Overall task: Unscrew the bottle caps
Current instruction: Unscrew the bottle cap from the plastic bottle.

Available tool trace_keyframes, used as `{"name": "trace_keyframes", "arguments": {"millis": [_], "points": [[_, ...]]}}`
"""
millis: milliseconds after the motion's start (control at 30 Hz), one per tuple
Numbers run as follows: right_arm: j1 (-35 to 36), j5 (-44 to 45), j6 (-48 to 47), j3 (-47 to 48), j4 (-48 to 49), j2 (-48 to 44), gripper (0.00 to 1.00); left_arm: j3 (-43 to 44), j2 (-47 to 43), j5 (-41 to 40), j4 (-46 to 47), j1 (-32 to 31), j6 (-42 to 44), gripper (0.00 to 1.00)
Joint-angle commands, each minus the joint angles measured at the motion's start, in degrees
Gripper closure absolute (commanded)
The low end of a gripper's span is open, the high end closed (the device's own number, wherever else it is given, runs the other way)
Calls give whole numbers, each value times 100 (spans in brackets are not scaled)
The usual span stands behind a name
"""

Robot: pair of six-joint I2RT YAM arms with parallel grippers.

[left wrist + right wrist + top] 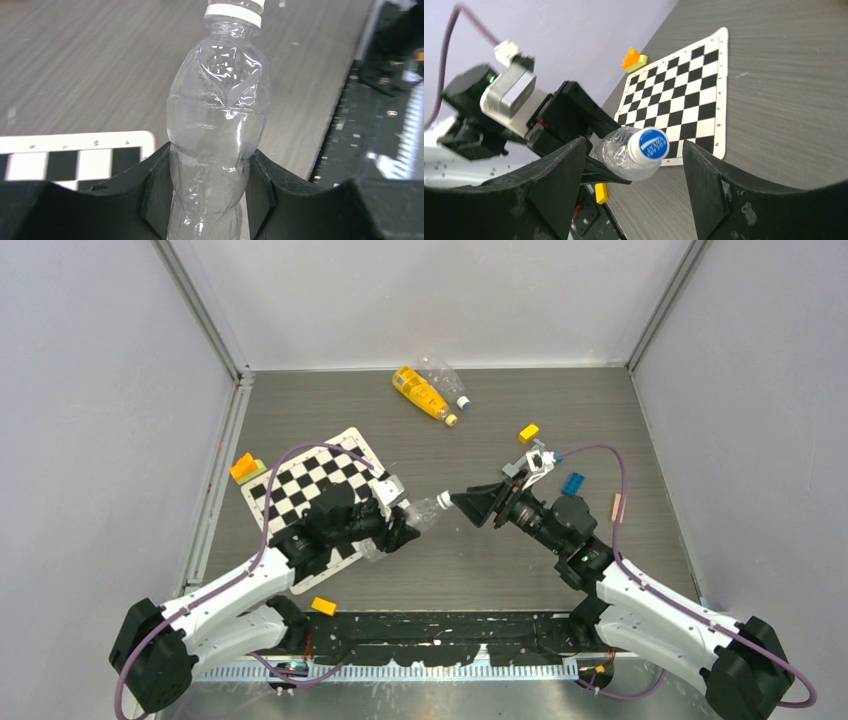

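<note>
Bottle (215, 115) of crinkled clear plastic sits clamped in left fingers (155, 195), right fingers (559, 185) spread wide around its round cap (650, 145).

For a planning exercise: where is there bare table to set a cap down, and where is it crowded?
Free: the near strip between clear bottle and black rail; the far left corner between checkerboard mat and orange bottle. Crowded: the middle, where left gripper and right gripper meet at that bottle.

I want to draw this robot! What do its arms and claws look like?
The left arm and right arm are white with black joints. A purple cable loops along each. The left gripper and right gripper are black, with wedge-shaped fingers.
</note>
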Motion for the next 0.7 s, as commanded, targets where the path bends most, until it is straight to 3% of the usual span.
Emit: {"name": "trace_keyframes", "arguments": {"millis": [0,100,367,667], "points": [[-13,938,760,563,-889,62,24,-231,-342,-1439,404,-263,475,100],[-18,846,1246,882,-1189,343,24,-381,-485,-2083,635,-633,787,100],[-14,-240,1614,1419,-1127,1311,45,-656,-653,-2796,1083,-1001,1086,100],[-23,-393,1610,1517,-1171,1530,45,-853,-829,-2895,1337,-1011,1021,100]]}}
